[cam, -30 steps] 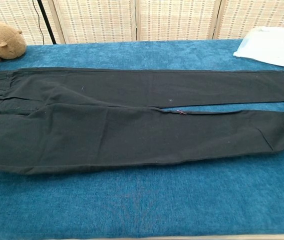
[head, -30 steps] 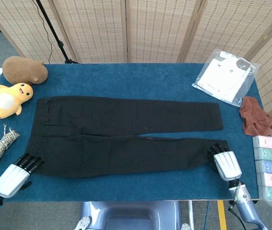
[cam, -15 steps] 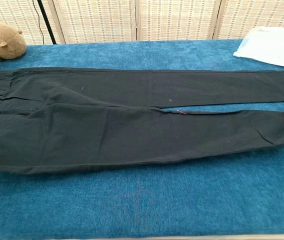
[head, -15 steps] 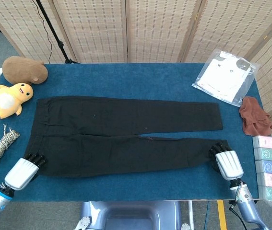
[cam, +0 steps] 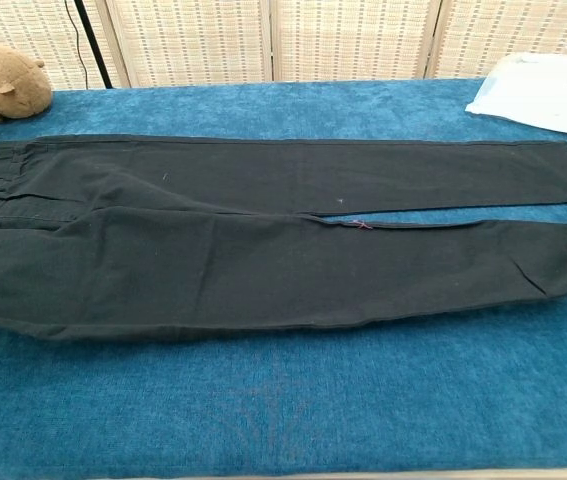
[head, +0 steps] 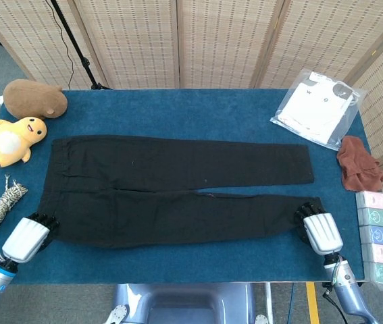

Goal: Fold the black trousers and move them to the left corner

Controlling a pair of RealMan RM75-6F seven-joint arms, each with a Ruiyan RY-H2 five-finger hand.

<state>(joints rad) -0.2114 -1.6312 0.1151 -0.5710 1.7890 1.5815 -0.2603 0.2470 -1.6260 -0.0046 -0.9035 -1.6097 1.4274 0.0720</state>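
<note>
The black trousers (head: 177, 192) lie flat across the blue table (head: 177, 108), waist to the left and legs to the right. They fill the chest view (cam: 263, 240), where neither hand shows. My left hand (head: 29, 236) sits at the near left corner of the waist, its dark fingers curled onto the cloth edge. My right hand (head: 321, 229) is at the hem of the near leg, fingers curled over its end. Both seem to grip the near edge.
A brown plush (head: 34, 98) and a yellow plush (head: 12, 138) occupy the far left corner, with a rope bundle (head: 3, 202) below them. At the right are a bagged shirt (head: 316, 108), a brown cloth (head: 359, 163) and a pack of boxes (head: 379, 239).
My left hand has moved forward onto the waist corner. The trousers' near edge has drawn slightly away from the table front at the waist end. The right hand has barely shifted.
</note>
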